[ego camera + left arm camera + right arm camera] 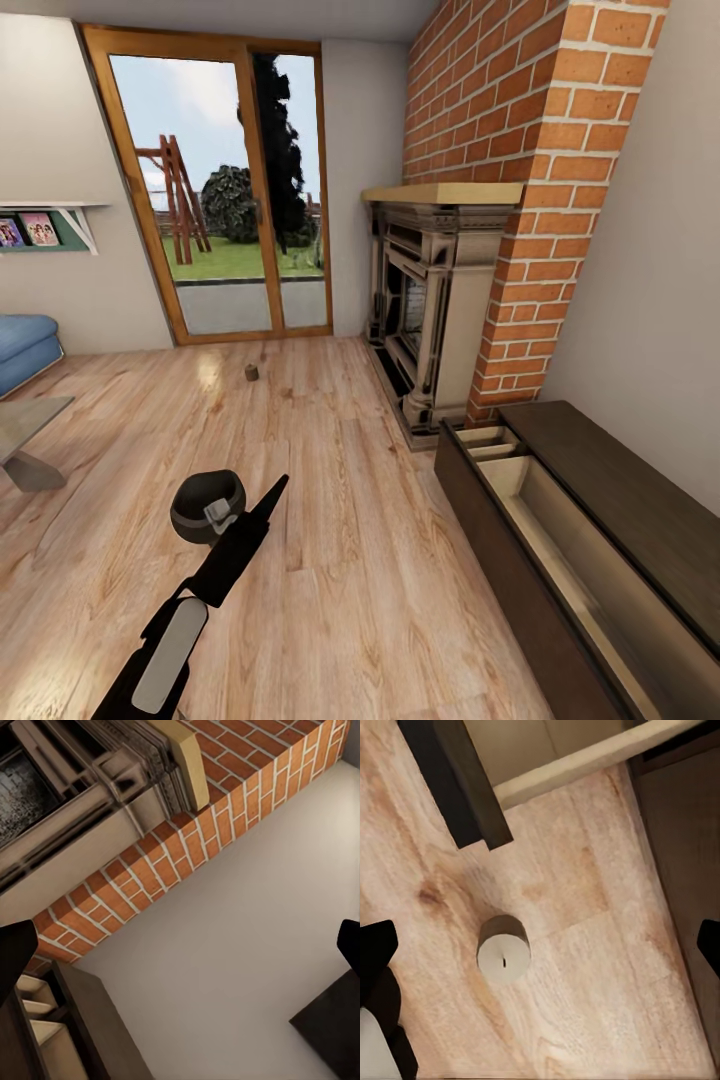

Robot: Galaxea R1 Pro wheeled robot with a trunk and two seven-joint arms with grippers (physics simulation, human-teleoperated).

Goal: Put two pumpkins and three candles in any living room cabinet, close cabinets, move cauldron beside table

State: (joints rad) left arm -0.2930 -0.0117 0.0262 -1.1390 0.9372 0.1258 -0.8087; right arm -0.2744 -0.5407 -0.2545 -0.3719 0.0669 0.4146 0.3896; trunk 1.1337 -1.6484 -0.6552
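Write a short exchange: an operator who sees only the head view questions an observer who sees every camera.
Operator: Is any candle close to the cabinet?
Observer: Yes. A candle stands upright on the floor, beside the open cabinet.
Operator: Is the right gripper ready for it?
Observer: The right gripper is open, fingers wide apart, aimed at that candle and not gripping it.

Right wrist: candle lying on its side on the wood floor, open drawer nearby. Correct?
Not quite. In the right wrist view the candle stands upright on the floor, its flat top and wick facing the camera, not on its side. The rest holds: the open drawer is nearby.
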